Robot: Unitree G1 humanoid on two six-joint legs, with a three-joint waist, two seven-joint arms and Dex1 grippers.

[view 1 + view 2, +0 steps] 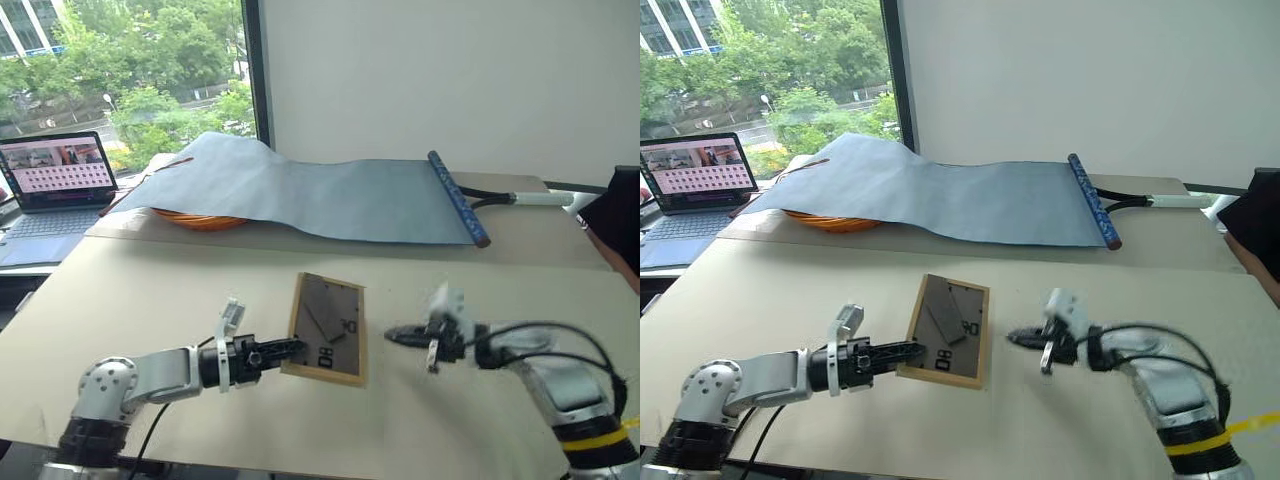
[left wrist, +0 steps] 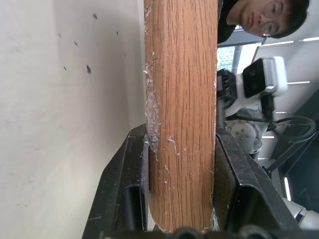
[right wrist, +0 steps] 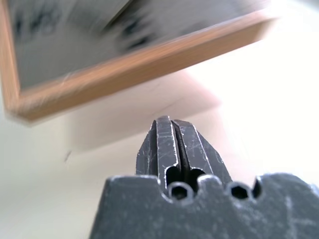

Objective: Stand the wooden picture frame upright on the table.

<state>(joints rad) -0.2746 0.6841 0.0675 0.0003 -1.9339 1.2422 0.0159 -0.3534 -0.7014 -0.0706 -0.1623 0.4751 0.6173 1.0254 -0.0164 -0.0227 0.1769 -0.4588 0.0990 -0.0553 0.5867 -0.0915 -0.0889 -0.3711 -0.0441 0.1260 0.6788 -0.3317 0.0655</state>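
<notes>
Table (image 1: 150, 300): wide, pale beige, matte. Wooden picture frame (image 1: 328, 328) sits near the front middle of it, back side up, its left end raised off the surface (a shadow shows under it in the right wrist view).

Left gripper (image 1: 288, 348) is clamped on the frame's near-left edge; in its wrist view both fingers press the wood rail between them. Right gripper (image 1: 392, 335) hangs just beside the frame's right edge, apart from it, fingers pressed together on nothing.

Step, as I read it: tipping the frame up. Next it needs the stand swung out before the frame is set down on its bottom edge.

Frame: light wood border, dark grey back, fold-out stand lying flat, black characters.
</notes>
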